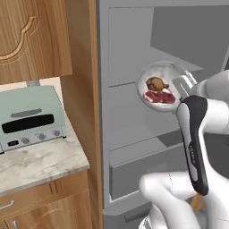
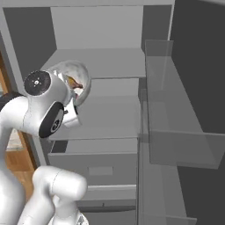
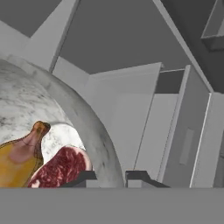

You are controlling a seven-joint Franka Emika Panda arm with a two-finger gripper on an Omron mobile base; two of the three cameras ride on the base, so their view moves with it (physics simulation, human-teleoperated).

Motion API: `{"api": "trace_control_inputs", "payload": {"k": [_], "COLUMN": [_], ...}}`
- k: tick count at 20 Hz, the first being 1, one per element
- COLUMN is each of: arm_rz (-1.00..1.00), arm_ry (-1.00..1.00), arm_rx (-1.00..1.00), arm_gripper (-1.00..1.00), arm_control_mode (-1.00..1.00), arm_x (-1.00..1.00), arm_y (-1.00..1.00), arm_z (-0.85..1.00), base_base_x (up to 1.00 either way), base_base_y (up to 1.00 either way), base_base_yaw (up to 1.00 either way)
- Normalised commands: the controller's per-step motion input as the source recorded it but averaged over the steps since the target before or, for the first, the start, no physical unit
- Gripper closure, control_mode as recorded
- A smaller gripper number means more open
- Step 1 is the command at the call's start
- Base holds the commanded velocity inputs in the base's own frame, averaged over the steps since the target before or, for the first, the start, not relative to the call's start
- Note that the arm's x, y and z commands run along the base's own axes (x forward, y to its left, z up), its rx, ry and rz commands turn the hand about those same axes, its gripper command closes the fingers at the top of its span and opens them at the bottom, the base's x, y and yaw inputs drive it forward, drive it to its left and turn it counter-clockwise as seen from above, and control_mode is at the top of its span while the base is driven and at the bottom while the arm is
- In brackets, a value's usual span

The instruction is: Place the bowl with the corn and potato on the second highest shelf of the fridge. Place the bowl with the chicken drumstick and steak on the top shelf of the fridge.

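My gripper (image 3: 109, 178) is shut on the rim of a pale grey marbled bowl (image 3: 89, 120), holding it raised and tilted in front of the open fridge. In the bowl lie the golden-brown chicken drumstick (image 3: 19, 157) and the dark red steak (image 3: 61, 168). From the left base view the bowl (image 1: 147, 74) hangs just before the top shelf (image 1: 123, 82), with the drumstick (image 1: 156, 83) above the steak (image 1: 160, 97) and the gripper (image 1: 182, 87) at its right rim. The second highest shelf (image 1: 134, 143) lies bare below. The right base view shows the bowl (image 2: 83, 74) beside the top shelf (image 2: 105, 61). The bowl with the corn and potato is out of view.
A pale green toaster oven (image 1: 31, 118) stands on the marble counter (image 1: 40, 163) left of the fridge, under a wooden cabinet (image 1: 36, 40). A grey drawer (image 1: 120, 176) sits under the shelves. The open fridge door with its clear bins (image 2: 180, 132) stands at the right.
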Motion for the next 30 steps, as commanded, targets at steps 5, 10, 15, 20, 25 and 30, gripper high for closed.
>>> {"api": "trace_control_inputs", "payload": {"k": [5,10,15,20,25,30], "arm_rz": [0.00,0.00,0.00,0.00,0.00,-0.01], "arm_ry": [-0.09,0.20,0.10,-0.01,-0.01,-0.03], "arm_rx": [0.00,0.10,0.05,0.00,-0.03,-0.03], "arm_gripper": [1.00,1.00,1.00,1.00,1.00,-1.00], "arm_control_mode": [-1.00,-1.00,-1.00,-1.00,-1.00,-1.00], "arm_x": [0.83,1.00,0.98,0.98,1.00,0.37], "arm_y": [-0.48,-0.03,0.00,0.00,0.00,0.01], "arm_z": [0.82,0.28,0.10,-0.08,-0.20,-0.11], "base_base_x": [0.00,0.00,0.00,0.00,0.00,0.00], "base_base_y": [0.00,0.00,0.00,0.00,0.00,0.00], "base_base_yaw": [0.00,0.00,0.00,0.00,0.00,0.00]}}
